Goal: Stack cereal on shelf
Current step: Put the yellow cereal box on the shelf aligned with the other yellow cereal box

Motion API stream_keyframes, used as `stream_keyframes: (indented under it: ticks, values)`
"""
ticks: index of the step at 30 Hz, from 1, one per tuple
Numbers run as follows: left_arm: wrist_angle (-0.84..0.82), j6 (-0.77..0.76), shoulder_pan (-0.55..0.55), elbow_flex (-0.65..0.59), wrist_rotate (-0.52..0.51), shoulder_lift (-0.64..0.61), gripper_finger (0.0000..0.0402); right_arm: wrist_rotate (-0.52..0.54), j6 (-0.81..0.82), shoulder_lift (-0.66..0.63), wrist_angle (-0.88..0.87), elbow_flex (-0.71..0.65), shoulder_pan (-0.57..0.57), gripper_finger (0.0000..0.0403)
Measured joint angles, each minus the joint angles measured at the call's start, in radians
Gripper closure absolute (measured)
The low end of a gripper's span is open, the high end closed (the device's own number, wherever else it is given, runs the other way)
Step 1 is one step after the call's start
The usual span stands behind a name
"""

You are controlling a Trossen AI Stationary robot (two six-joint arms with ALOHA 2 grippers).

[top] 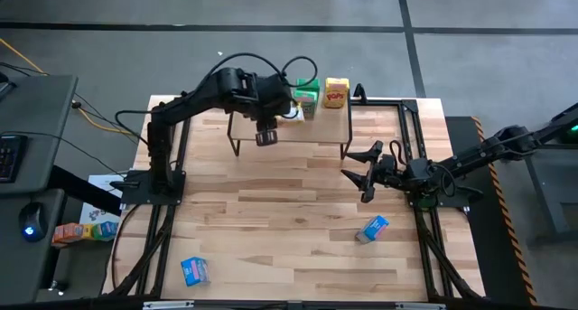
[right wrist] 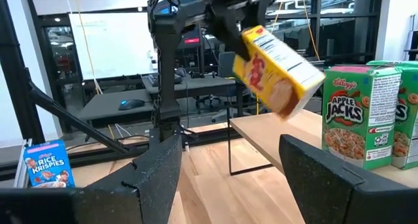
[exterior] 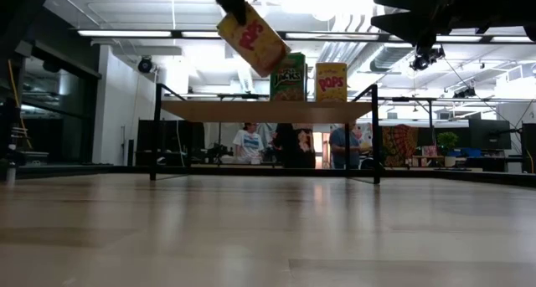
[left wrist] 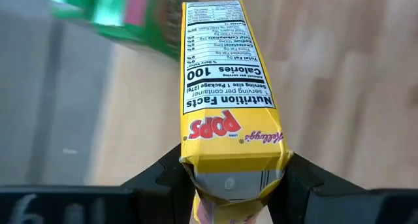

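My left gripper (left wrist: 232,185) is shut on a yellow Pops cereal box (exterior: 253,40), which hangs above the shelf (exterior: 268,111), a light-wood board on thin black legs. A green Apple Jacks box (exterior: 288,76) and a second yellow Pops box (exterior: 331,81) stand upright on the board's far right part. Two blue cereal boxes lie on the table, one (top: 194,270) near the front left, the other (top: 372,229) at the front right. My right gripper (top: 366,170) stands open to the right of the shelf, holding nothing. My left gripper pinches the yellow box between its two fingers (left wrist: 160,181), on the two broad faces at one end (left wrist: 228,155) of the box. The fingers slant down from above. The box hangs tilted below them (right wrist: 277,70), clear of the shelf and next to the green box.
A second green box (right wrist: 408,119) stands behind the first one. The shelf's left and front parts (top: 271,129) are bare wood. Black frame rails (top: 411,138) run along the table's sides. People stand in the room beyond the table's far edge (exterior: 247,143).
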Motion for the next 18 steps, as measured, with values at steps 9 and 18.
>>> stream_keyframes:
  ticks: [9, 18]
  values:
    - [-0.001, -0.099, -0.014, -0.028, 0.238, -0.001, 0.0264, 0.0, 0.015, 0.0, -0.013, 0.0, 0.0, 0.0152]
    - [0.003, 0.012, -0.075, -0.028, 0.252, -0.001, 0.0264, -0.052, 0.065, 0.099, 0.038, 0.077, -0.031, 0.018]
